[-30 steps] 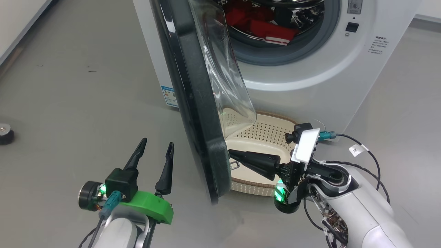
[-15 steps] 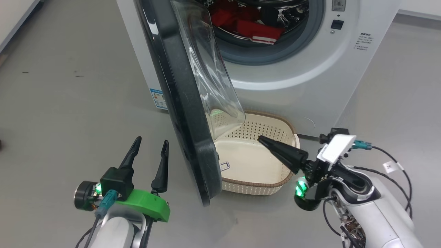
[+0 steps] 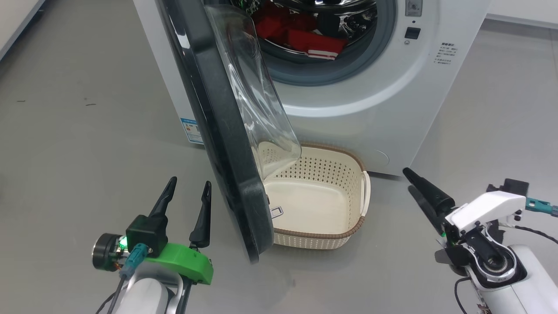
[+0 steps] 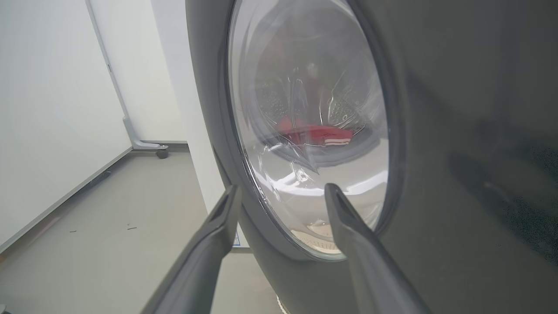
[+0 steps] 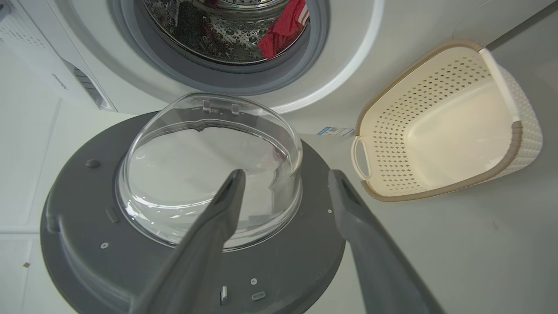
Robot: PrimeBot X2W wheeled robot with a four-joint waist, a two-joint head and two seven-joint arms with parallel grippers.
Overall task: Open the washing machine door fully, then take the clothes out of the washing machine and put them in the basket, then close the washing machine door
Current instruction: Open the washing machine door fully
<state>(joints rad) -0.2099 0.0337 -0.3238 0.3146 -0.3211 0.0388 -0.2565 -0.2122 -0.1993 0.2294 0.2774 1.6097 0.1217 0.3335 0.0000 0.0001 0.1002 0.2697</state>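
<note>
The washing machine (image 3: 383, 109) stands with its door (image 3: 218, 131) swung out, edge-on to the head view, its glass bowl (image 3: 257, 109) over the basket's left end. Red clothes (image 3: 305, 37) with white stripes lie in the drum. The cream basket (image 3: 348, 229) sits on the floor below the opening, with nothing in it. My left gripper (image 3: 190, 182) is open, left of the door's black rim and holding nothing. In the left wrist view it (image 4: 282, 186) faces the door's (image 4: 436, 131) outer side. My right gripper (image 3: 408, 179) is open, right of the basket. In its wrist view it (image 5: 285, 172) points at the door's (image 5: 65, 218) inner face, beside the basket (image 5: 514, 131) and below the clothes (image 5: 285, 26).
Grey floor (image 3: 87, 131) spreads to the left and right of the machine. A white partition on a castor foot (image 4: 150, 146) stands behind the machine's left side. Cables (image 3: 536, 231) trail from my right forearm.
My right gripper has drawn back from the door's lower edge, passed over the basket to its right side, and opened. The head view has shifted. The left arm has held still.
</note>
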